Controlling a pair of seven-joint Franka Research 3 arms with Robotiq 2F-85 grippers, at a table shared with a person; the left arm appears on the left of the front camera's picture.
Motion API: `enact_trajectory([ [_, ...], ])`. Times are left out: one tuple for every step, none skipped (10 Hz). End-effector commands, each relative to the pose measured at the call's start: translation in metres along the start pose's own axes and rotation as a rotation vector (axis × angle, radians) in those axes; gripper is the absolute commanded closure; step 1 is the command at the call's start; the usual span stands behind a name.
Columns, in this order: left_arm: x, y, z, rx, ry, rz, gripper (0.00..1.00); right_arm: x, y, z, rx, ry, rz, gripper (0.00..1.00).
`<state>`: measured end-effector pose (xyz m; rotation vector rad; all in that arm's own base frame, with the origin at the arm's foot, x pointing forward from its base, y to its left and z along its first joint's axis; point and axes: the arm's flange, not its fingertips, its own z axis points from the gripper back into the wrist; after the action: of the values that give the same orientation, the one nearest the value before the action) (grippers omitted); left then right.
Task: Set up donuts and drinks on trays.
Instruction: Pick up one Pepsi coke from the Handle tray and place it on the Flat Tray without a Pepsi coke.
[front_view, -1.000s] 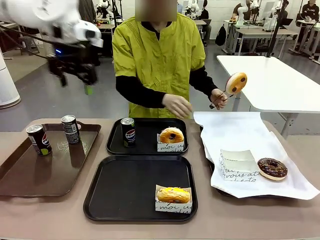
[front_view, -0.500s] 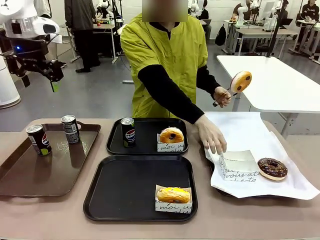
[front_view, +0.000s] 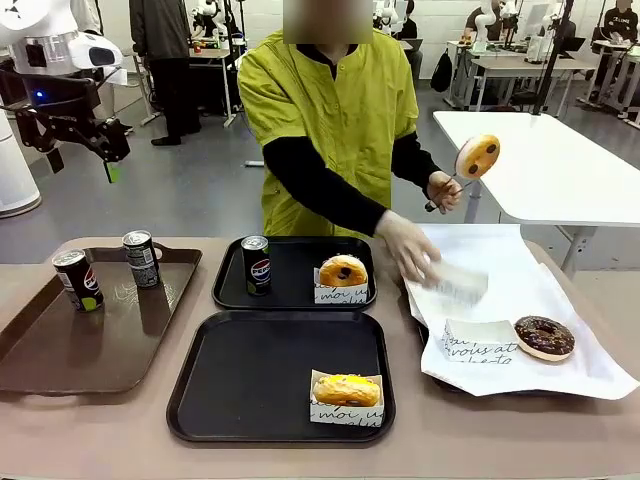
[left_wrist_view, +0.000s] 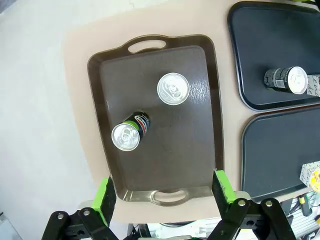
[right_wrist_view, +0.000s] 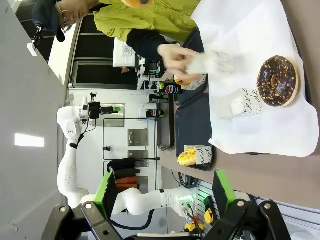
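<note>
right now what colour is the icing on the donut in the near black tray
Yellow; the front view shows that donut best.

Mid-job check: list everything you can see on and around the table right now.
Black trays: 2, black, table centre, far and near.
Brown tray: 1, glossy brown, table's left.
Paper-covered tray: 1, white, table's right.
Cans: 3, dark; two on brown tray, one on far black tray.
Donuts: 4; golden, sleeved, far black tray; yellow-iced, sleeved, near black tray; chocolate, on the paper; orange, held up by the person.
Empty sleeves: 2, white; one on the paper, one blurred in a hand.
Person's hands: 2; one over the paper, one raised.
Left gripper: 1, black, open, high above brown tray.
Right gripper: 1, black, open, empty.
</note>
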<state>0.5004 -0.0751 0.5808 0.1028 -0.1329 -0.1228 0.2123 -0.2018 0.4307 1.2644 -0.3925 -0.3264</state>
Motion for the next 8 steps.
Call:
enact_trajectory([
  [-0.002,0.001,0.002,0.011,0.006,0.0,0.0,0.0,0.001,0.0,0.006,0.0,0.004,0.0],
  [0.0,0.0,0.0,0.0,0.0,0.0,0.0,0.0,0.001,0.0,0.006,0.0,0.004,0.0],
  [0.013,-0.001,-0.022,-0.067,0.064,0.061,0.0,0.0,0.001,0.0,0.006,0.0,0.004,0.0],
  [0.011,0.001,-0.04,-0.072,0.075,0.102,0.0,0.0,0.001,0.0,0.006,0.0,0.004,0.0],
  [0.007,0.002,-0.049,-0.064,0.082,0.122,0.0,0.0,0.001,0.0,0.006,0.0,0.004,0.0],
  [0.017,-0.003,-0.053,-0.051,0.08,0.122,0.0,0.0,0.001,0.0,0.006,0.0,0.004,0.0],
  [0.013,-0.001,-0.06,-0.054,0.078,0.138,0.0,0.0,0.001,0.0,0.006,0.0,0.004,0.0],
  [0.009,0.003,-0.066,-0.074,0.07,0.161,0.0,0.0,0.001,0.0,0.006,0.0,0.004,0.0],
])
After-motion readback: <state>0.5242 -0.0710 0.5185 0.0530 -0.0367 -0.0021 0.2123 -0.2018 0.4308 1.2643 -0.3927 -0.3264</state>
